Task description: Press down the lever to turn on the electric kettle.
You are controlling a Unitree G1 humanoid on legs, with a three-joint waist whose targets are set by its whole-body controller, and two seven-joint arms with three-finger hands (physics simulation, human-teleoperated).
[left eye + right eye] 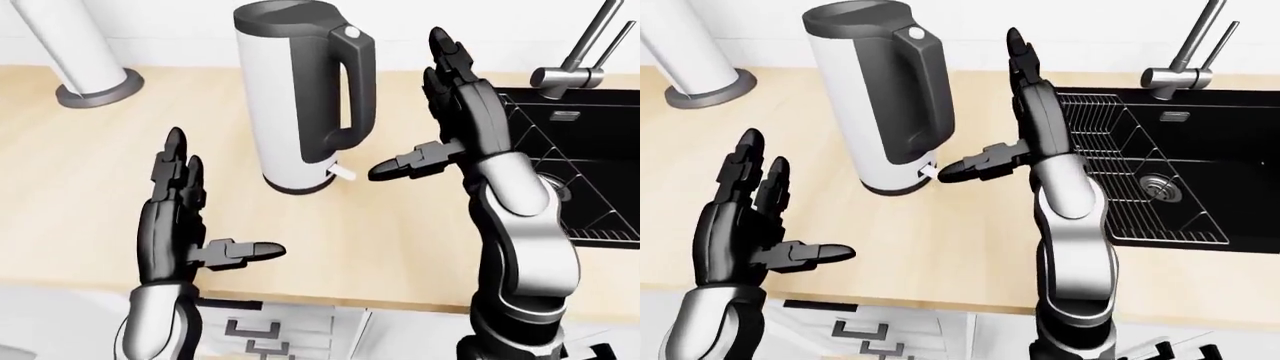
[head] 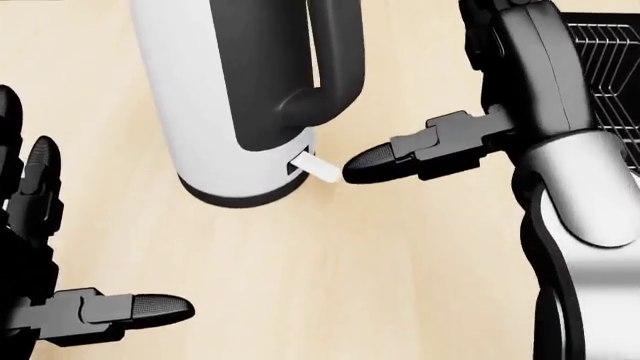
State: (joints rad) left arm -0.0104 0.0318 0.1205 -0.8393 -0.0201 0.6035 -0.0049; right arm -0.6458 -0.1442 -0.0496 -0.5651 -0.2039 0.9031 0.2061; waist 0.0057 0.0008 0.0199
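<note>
The electric kettle point(image 1: 290, 112) had a smooth satin white body with a matt dark plastic handle, and its small lever point(image 2: 315, 166) looked like pale plastic. The counter point(image 1: 400, 232) showed a light matt wood grain. Beside it, the sink point(image 1: 1200, 180) was matt black with a brushed-metal tap point(image 1: 1185, 52), and both hands point(image 1: 185, 225) point(image 1: 1025, 127) wore dark matt plastic on glossy white forearms.

The electric kettle point(image 1: 300, 97) stands on the worktop point(image 1: 90, 165) near its top edge in the left-eye view. A sink point(image 1: 1200, 172) is set into the worktop's right end, a tap point(image 1: 1185, 52) above it, and a pole base point(image 1: 98, 86) sits at the top-left corner.
</note>
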